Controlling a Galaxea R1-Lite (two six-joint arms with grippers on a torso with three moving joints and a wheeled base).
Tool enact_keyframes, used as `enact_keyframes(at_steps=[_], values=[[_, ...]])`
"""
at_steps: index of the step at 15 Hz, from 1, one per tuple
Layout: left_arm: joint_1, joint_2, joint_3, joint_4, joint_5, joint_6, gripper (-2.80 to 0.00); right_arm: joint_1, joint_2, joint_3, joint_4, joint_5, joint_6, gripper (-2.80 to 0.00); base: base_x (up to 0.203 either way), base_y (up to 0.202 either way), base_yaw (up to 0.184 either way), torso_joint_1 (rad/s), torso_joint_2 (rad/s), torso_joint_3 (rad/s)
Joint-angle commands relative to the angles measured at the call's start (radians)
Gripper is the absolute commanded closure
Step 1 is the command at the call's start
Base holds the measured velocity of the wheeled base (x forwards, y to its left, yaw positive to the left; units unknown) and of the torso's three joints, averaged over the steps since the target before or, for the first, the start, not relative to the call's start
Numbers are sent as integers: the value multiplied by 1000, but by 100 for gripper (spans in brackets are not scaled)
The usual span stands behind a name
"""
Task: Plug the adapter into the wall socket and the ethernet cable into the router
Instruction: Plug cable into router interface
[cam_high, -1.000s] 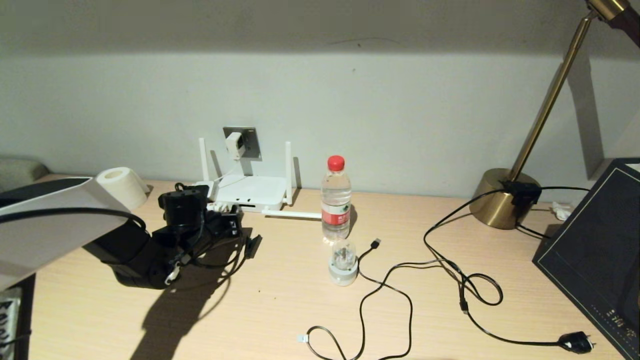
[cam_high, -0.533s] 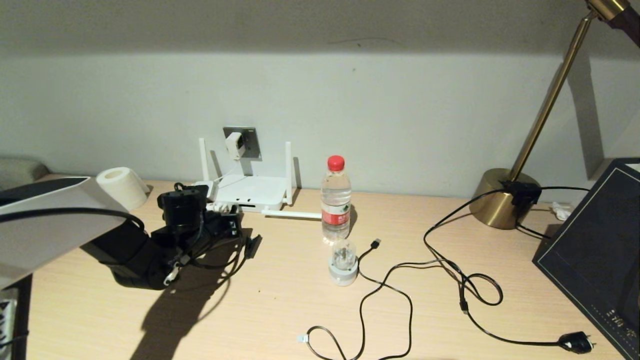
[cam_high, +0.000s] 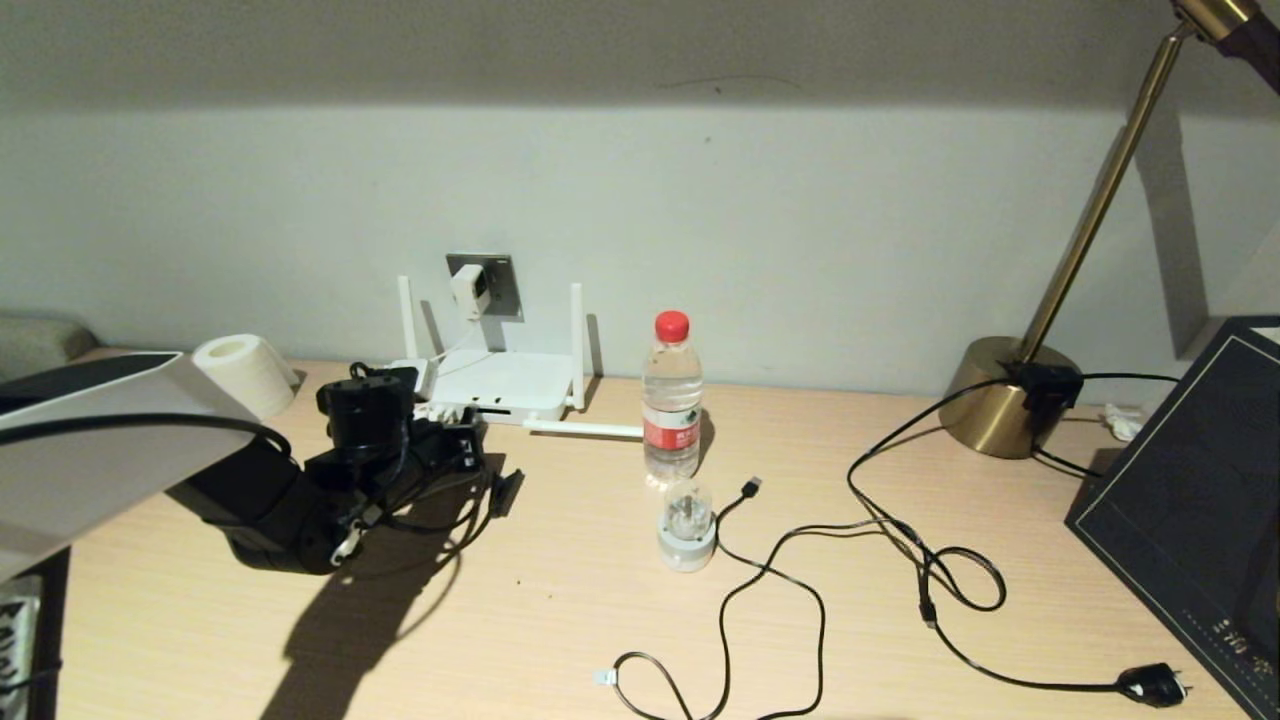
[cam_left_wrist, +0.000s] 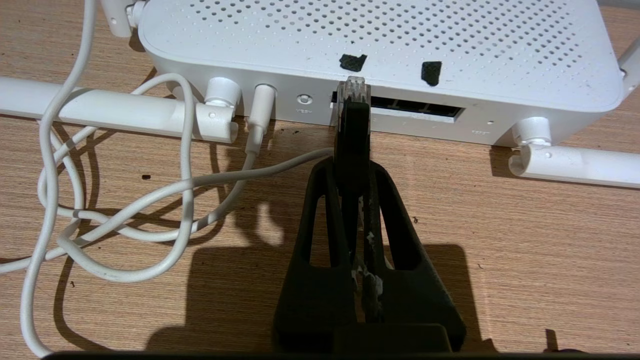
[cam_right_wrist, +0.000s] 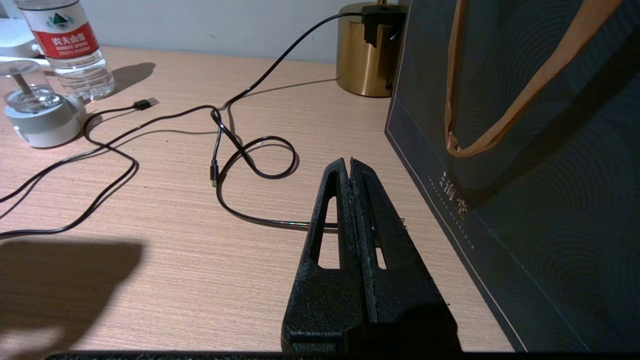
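Observation:
The white router (cam_left_wrist: 380, 35) lies flat against the wall, its row of ports (cam_left_wrist: 415, 107) facing my left gripper (cam_left_wrist: 352, 172). That gripper is shut on the black boot of the ethernet cable (cam_left_wrist: 352, 130). The cable's clear tip (cam_left_wrist: 353, 90) is at the near end of the port row; how deep it sits I cannot tell. In the head view the left gripper (cam_high: 462, 445) is just in front of the router (cam_high: 500, 385). The white adapter (cam_high: 468, 290) sits in the grey wall socket (cam_high: 500, 280), and its cord runs down to the router. My right gripper (cam_right_wrist: 349, 162) is shut and empty, low over the table.
Loops of white cord (cam_left_wrist: 125, 200) lie beside the left gripper. A water bottle (cam_high: 671, 400) and a small domed gadget (cam_high: 686, 525) stand right of the router. Black cables (cam_high: 770, 570) trail across the table to a brass lamp base (cam_high: 1000, 400). A dark bag (cam_right_wrist: 525, 150) flanks the right gripper.

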Motion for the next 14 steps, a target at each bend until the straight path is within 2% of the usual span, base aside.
enact_keyframes(at_steps=[1,14], values=[[1,17,-9,-4,1,0,0,0,2,35,-1,0,0,0,0,0,0,0,0,0],[3,32,-32,8,-1,0,0,0,2,35,-1,0,0,0,0,0,0,0,0,0]])
